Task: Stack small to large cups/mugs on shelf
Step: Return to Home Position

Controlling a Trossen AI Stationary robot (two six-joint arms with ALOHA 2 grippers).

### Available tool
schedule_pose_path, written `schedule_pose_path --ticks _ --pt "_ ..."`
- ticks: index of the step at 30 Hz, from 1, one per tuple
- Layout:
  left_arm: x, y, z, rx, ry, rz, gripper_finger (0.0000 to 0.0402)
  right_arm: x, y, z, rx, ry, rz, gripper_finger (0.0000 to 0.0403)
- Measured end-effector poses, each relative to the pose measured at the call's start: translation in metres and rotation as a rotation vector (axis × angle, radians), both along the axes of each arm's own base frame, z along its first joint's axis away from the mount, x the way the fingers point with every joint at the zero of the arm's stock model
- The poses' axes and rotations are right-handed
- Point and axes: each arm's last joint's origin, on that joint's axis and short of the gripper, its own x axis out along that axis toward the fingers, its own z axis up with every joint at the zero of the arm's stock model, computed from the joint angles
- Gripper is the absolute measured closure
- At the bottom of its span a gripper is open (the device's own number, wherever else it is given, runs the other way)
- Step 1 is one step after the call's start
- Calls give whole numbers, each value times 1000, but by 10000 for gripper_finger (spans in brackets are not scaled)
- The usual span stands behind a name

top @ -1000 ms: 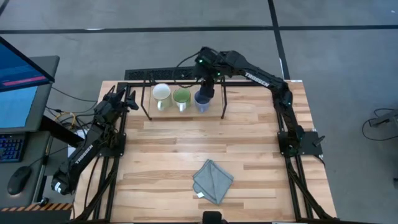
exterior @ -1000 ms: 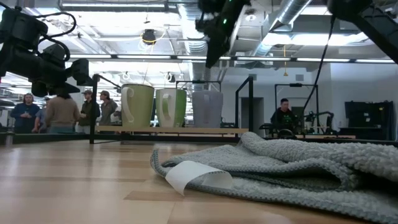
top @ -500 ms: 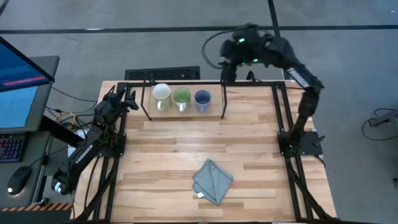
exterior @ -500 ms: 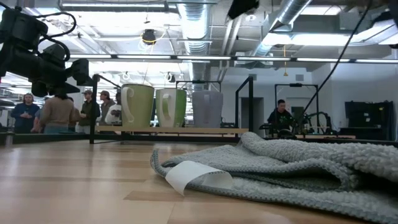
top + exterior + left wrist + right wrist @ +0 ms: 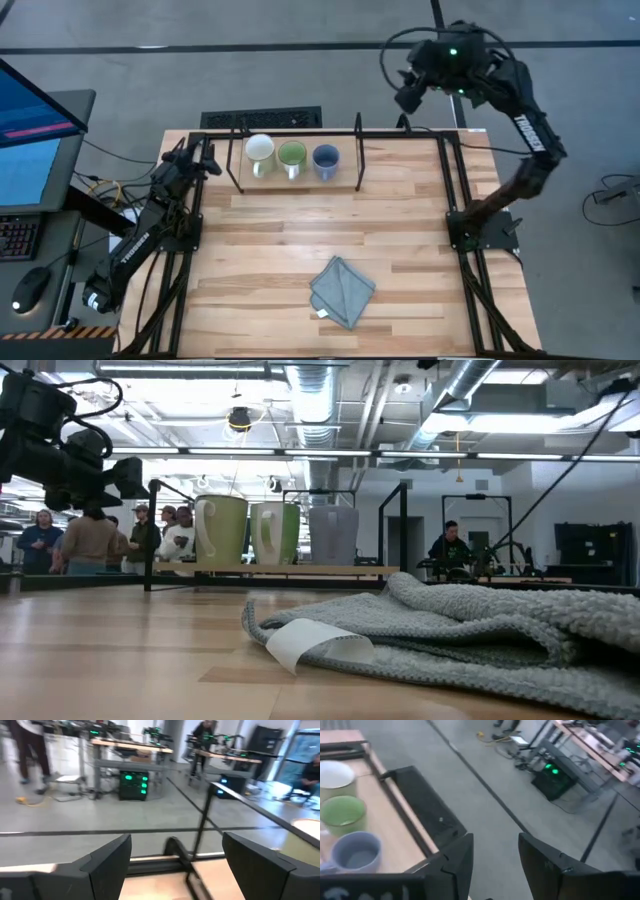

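Observation:
Three mugs stand upright in a row on the shelf's wooden board (image 5: 300, 176): white (image 5: 260, 151), green-inside (image 5: 292, 155) and blue-grey (image 5: 325, 158). They also show in the low view: white (image 5: 220, 530), green-inside (image 5: 275, 532), blue-grey (image 5: 333, 533). My right gripper (image 5: 408, 95) is open and empty, raised high beyond the table's far edge, to the right of the shelf. Its wrist view (image 5: 492, 857) looks down on the mugs (image 5: 355, 851). My left gripper (image 5: 207, 160) is open and empty, left of the shelf near the far left corner.
A folded grey cloth (image 5: 342, 290) with a white tag lies at the table's near middle and fills the low view's front (image 5: 450, 620). The shelf's black posts (image 5: 360, 160) stand at both ends of the board. People stand in the room behind the table (image 5: 90, 540).
My right gripper has gone up from just over the blue-grey mug, then toward the table's far right, out past the far edge. The three mugs have stayed in place on the shelf.

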Motion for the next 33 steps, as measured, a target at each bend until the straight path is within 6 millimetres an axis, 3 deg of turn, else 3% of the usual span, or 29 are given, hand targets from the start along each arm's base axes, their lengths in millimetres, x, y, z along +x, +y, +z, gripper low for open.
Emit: schedule_pose_path --ticks 6,13,21,27,33 --pt "-3 1 3 19 11 105 97 -27 -2 -21 -68 -94 -57 226" --pt "-4 1 5 27 1 130 97 -56 7 -74 -169 -184 -83 227" --pt "-7 1 6 37 31 244 97 -100 33 -133 -249 -356 -104 225" --pt "-7 1 6 39 35 250 97 -112 37 -173 -325 -490 8 227" --pt "-7 1 9 70 57 251 97 -115 25 -212 -246 -455 -73 225"
